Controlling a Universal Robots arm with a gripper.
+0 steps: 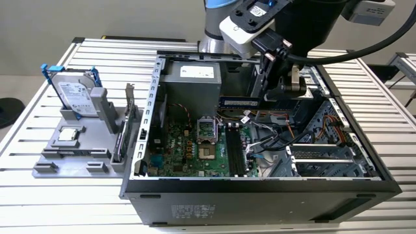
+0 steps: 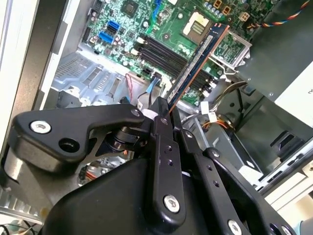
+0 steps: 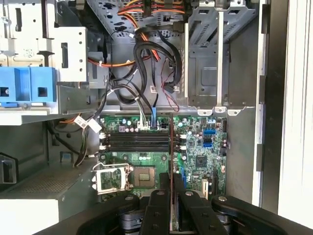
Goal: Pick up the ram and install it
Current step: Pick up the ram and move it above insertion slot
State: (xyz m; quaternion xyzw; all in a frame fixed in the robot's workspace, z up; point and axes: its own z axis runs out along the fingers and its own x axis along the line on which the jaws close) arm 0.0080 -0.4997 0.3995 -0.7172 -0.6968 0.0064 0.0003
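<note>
Robot lab: slotted aluminium bench [image 1: 58,209], open computer case [image 1: 260,200]

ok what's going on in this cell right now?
The arm's gripper is shut on the ram and holds it in the air inside the open PC case, above the motherboard. In the second wrist view the stick points out from the gripper over the memory slots, which look empty; it is not seated yet. The hard drive stands in the grey fixture at the exterior view's left.
</note>
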